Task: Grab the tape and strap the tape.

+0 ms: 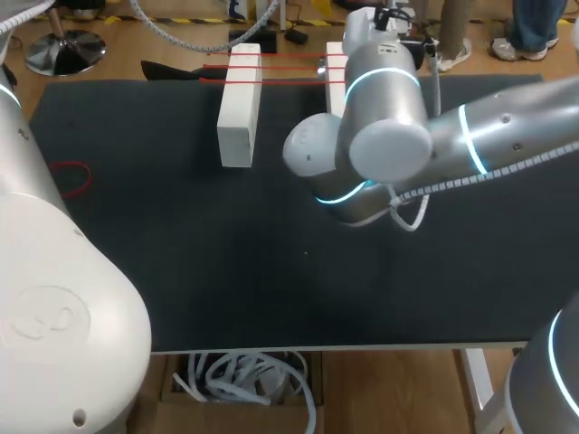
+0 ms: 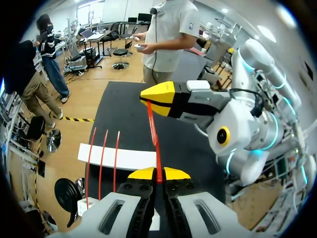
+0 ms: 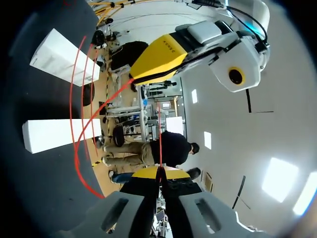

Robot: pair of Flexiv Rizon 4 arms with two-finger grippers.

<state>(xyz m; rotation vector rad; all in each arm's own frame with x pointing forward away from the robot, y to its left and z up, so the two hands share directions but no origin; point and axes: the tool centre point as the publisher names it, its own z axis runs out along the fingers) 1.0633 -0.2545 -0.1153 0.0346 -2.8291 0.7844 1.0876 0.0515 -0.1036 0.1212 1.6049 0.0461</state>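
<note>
Tape, red, hangs slack between my two end effectors above the white blocks, far side of bench; left end effector and right end effector both pinched tight on it

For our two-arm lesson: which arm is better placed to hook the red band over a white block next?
Probably left. Both arms' jaws are shut on the band, but a block lies just ahead of the left jaws; the right jaws have the blocks off to one side.
</note>
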